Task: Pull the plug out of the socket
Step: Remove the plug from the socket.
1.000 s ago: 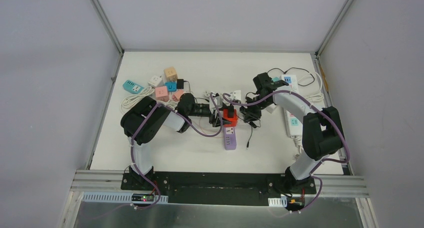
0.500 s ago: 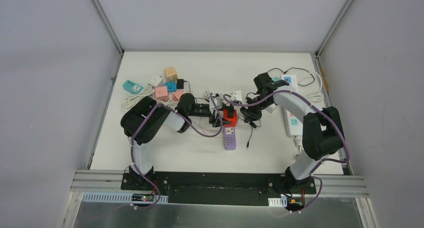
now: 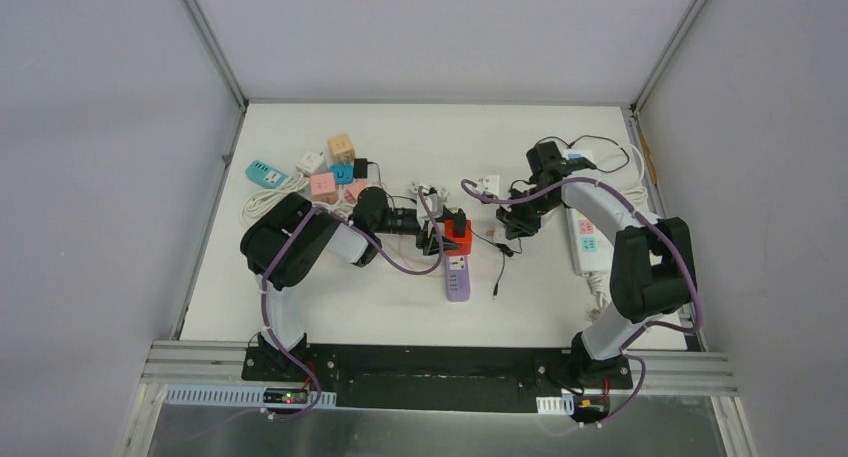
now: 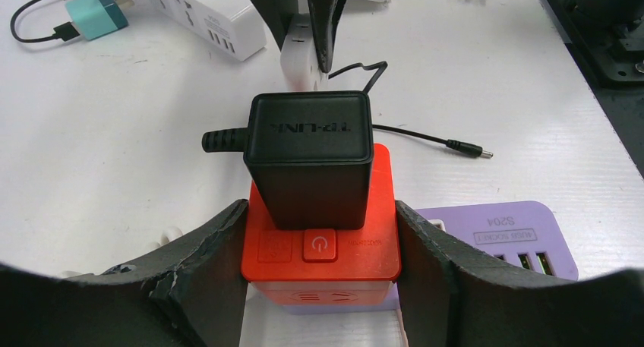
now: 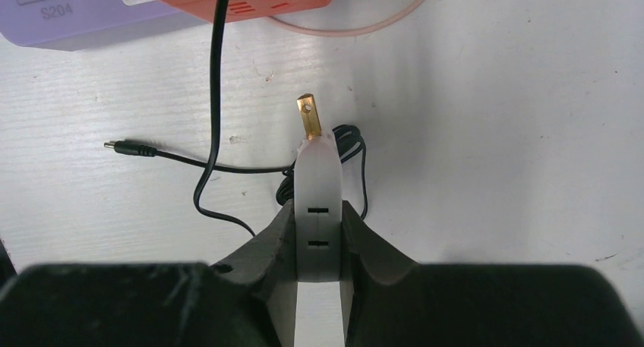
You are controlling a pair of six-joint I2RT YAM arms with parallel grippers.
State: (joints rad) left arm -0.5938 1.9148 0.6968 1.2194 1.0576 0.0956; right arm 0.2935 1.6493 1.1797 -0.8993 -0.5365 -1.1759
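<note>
We see a teal power strip (image 3: pixel 265 173), a pink cube socket (image 3: pixel 323 187) near it, a tan cube (image 3: pixel 342 147) behind, a long white strip (image 3: pixel 587 242) far right.

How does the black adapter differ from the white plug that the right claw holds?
The black adapter is a thick block; the white plug is thin and flat. The black adapter sits in the red socket; the white plug is free in the right claw, its brass prong bare. Both are plugs.

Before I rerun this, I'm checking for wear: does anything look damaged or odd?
Both fingers of the left gripper look whole where they clamp the red socket cube. The black adapter sits square. Nothing stands out.
</note>
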